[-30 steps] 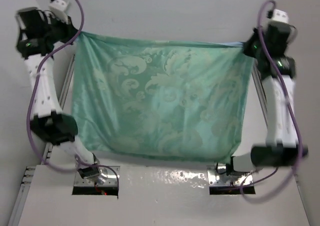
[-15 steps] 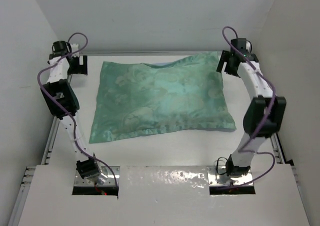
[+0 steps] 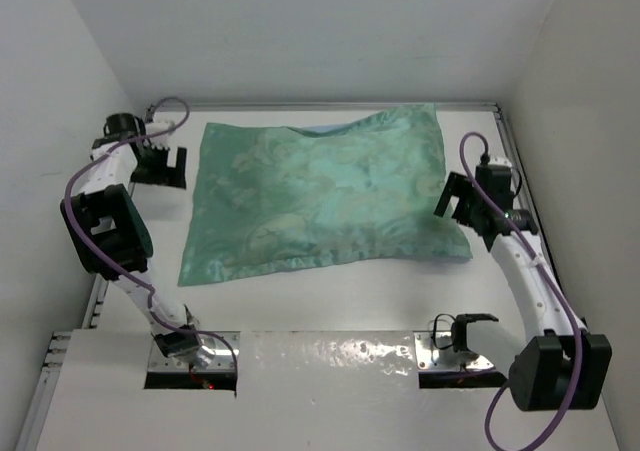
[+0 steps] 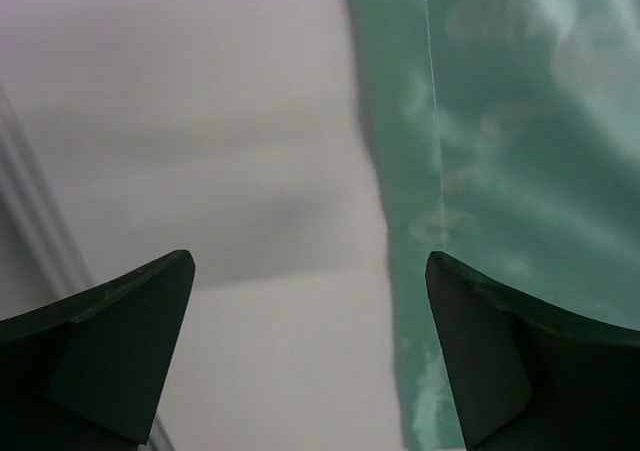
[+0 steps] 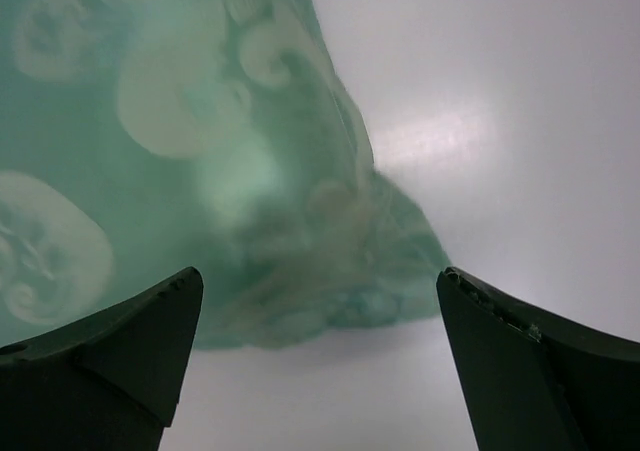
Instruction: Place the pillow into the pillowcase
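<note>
While the pillowcase (image 3: 320,196) lies on the table (image 3: 330,306), long axis left to right, the right gripper (image 3: 458,203) gapes empty at its near-right corner, the left gripper (image 3: 160,168) likewise beside its far-left edge.

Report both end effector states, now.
Left end effector: open, empty, beside the pillowcase.
Right end effector: open, empty, above the pillowcase's corner.

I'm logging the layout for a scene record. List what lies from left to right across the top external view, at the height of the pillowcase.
left arm → pillowcase → right arm
</note>
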{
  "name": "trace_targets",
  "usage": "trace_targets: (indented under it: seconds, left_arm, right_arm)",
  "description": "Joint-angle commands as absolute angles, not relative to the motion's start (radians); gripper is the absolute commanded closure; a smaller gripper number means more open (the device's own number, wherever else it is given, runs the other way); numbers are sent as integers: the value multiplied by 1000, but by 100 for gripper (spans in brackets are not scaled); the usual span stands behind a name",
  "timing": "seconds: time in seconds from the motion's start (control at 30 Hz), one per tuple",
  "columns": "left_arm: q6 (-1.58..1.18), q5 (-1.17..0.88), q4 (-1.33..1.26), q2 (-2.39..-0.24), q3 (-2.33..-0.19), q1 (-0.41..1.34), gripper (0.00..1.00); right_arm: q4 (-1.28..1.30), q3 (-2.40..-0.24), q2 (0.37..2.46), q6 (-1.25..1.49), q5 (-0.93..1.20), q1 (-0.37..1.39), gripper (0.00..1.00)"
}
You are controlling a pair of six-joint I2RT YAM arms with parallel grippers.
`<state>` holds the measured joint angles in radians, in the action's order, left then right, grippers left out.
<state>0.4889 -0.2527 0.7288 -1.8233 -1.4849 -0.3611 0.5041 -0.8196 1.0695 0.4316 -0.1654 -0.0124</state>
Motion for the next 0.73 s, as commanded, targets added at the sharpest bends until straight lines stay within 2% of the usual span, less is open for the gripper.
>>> trace_targets:
  seconds: [0.0, 0.2, 0.47, 0.7]
  left_arm:
    - [549, -284, 746, -1787, -1369, -368, 0]
    - [537, -281, 606, -1683, -1111, -374, 0]
    - [515, -319, 561, -1637, -1022, -376, 0]
    - [520, -319, 555, -1625, -991, -376, 0]
  right_arm:
    - [462, -717, 956, 506, -170, -14, 1]
    - [492, -548, 770, 701, -339, -12, 1]
    - [433, -414, 568, 788, -405, -14, 1]
    - [480, -434, 555, 798, -425, -14, 1]
